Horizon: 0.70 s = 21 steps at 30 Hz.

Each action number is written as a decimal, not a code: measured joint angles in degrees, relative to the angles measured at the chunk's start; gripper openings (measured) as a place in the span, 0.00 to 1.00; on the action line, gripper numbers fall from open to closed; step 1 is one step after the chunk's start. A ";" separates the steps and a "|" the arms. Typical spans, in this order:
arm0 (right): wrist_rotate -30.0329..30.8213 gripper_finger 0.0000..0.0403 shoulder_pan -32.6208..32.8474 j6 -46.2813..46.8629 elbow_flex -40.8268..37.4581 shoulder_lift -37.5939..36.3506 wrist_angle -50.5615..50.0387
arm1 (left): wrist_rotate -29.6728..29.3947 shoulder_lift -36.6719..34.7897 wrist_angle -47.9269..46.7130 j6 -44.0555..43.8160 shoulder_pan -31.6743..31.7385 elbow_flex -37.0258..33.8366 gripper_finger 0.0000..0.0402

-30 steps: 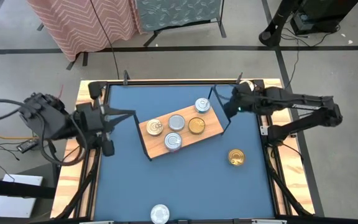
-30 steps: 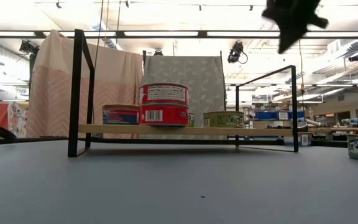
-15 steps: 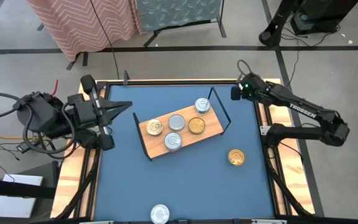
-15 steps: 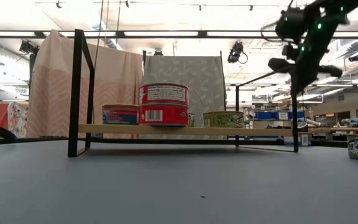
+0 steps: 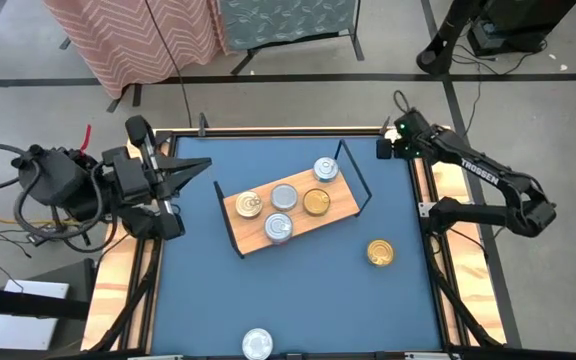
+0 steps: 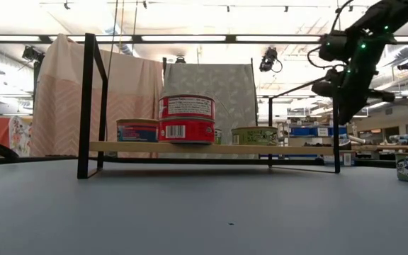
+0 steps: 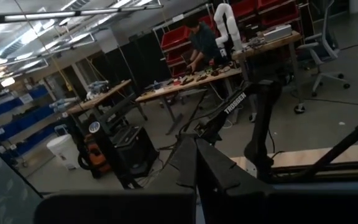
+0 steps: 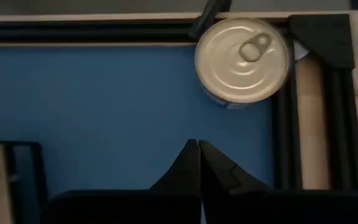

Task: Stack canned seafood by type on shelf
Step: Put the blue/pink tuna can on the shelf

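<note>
The shelf point(image 5: 340, 213), a light-wood board with black wire ends, stands mid-table and carries several tins of canned seafood with gold lids point(image 5: 315, 202) and silver lids point(image 5: 284, 196). In the low view one red tin sits on another point(image 6: 186, 119). A gold tin point(image 5: 379, 252) rests on the table right of the shelf, and a silver tin point(image 5: 257, 343) rests by the near edge. Another silver-lidded tin point(image 8: 242, 59) sits in the table's far right corner. My right gripper point(image 8: 199, 149) hovers shut just short of it, also seen at my right gripper point(image 5: 380, 149). My left gripper point(image 5: 208, 164) is shut, held level and high at the table's left.
The table's wooden rim and black corner bracket point(image 8: 321, 37) close in the corner tin on two sides. The shelf's right wire frame point(image 6: 335, 120) stands close to my right arm. Open blue table point(image 5: 298, 290) lies in front of the shelf. A person works at a bench far off point(image 7: 201, 43).
My right gripper has swung from above the shelf's right end toward the table's far right corner and come down, rolling as it went; it stays shut. My left gripper has tipped a little at the wrist, its tips swinging toward the far edge.
</note>
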 joint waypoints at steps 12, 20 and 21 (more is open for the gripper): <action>-12.40 0.00 -4.52 17.45 0.04 0.21 28.56 | 1.95 0.02 0.88 1.66 0.00 0.00 0.01; -18.61 0.00 -10.92 27.34 0.02 12.60 33.18 | 2.05 0.02 0.86 1.26 0.00 0.00 0.01; -17.93 0.00 -11.11 28.92 0.02 14.07 34.03 | 2.05 0.02 0.85 1.24 0.00 0.00 0.01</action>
